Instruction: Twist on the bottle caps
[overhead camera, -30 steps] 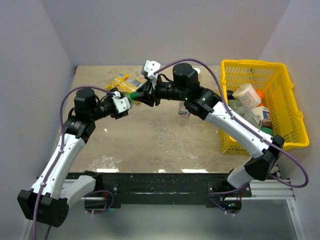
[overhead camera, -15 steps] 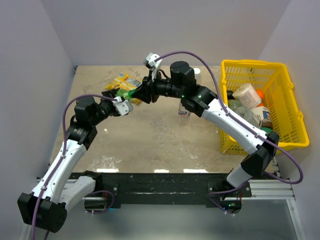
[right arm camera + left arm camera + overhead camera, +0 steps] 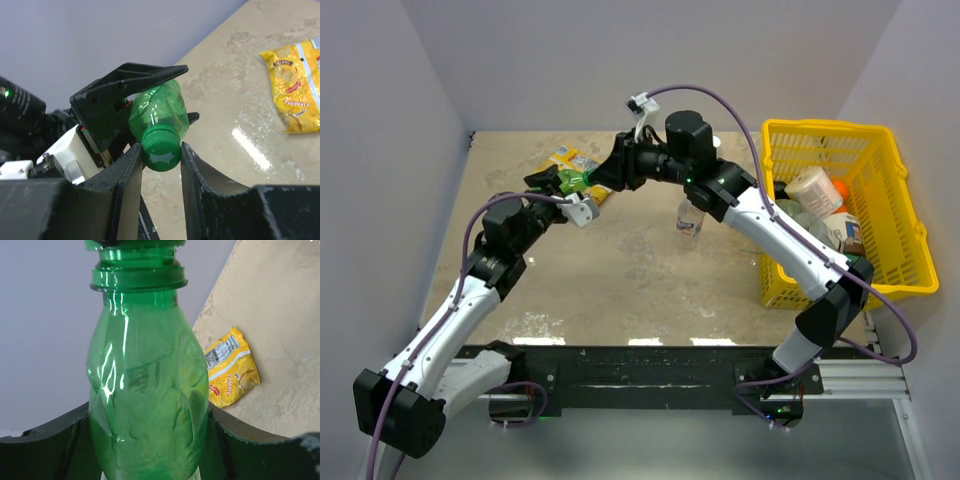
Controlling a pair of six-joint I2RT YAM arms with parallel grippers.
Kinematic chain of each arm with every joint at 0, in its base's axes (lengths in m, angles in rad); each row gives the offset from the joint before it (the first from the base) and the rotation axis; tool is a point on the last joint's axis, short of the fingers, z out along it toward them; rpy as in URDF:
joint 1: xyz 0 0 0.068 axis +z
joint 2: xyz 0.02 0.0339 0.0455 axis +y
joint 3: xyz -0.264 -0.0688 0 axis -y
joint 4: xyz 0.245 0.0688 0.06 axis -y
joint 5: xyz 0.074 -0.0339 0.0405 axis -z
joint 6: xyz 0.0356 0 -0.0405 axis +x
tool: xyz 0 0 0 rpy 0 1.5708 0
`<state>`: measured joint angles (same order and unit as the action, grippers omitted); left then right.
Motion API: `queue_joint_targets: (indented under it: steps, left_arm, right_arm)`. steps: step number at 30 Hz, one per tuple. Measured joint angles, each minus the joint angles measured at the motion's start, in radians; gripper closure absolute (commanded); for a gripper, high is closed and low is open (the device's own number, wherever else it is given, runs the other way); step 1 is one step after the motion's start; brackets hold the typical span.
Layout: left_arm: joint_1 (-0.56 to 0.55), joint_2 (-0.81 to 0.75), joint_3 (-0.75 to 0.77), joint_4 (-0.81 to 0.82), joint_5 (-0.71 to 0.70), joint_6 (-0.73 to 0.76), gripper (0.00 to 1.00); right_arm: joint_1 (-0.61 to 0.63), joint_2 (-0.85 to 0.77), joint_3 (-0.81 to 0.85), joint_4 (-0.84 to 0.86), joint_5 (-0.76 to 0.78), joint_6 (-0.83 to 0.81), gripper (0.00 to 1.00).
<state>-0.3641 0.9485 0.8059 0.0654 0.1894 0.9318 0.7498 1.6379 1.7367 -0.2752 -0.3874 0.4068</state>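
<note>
The left gripper [image 3: 150, 450] squeezes the green bottle [image 3: 147, 390], held up high above the table. The right gripper [image 3: 160, 150] pinches the green cap [image 3: 161, 147] on its neck, so I think it is mid-twist. Right of the packet, a clear bottle [image 3: 689, 218] waits.

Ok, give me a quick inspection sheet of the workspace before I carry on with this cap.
Surface: beige table, mottled, with glare patches.
Job's things: green bottle held in the air, green cap on its mouth; one clear bottle upright mid-table; other caps not made out.
Clutter: yellow snack packet at the back; yellow basket of containers on the right.
Grippers: left gripper fingers shut on green bottle; right gripper fingers shut on green cap.
Cables: purple cables arch over both arms; no snag seen.
Surroundings: pale walls; nothing else seen.
</note>
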Motion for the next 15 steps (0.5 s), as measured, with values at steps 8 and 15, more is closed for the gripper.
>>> queue_joint_targets:
  steps: [8, 15]
  left_arm:
    - [-0.066, 0.023, 0.0, 0.04, -0.179, 0.0, 1.0]
    - [-0.091, 0.023, -0.004, 0.095, -0.292, -0.013, 1.0]
  right_arm:
    - [-0.007, 0.032, 0.035, -0.009, 0.091, 0.172, 1.0]
    - [-0.007, 0.067, 0.092, -0.007, 0.119, 0.266, 1.0]
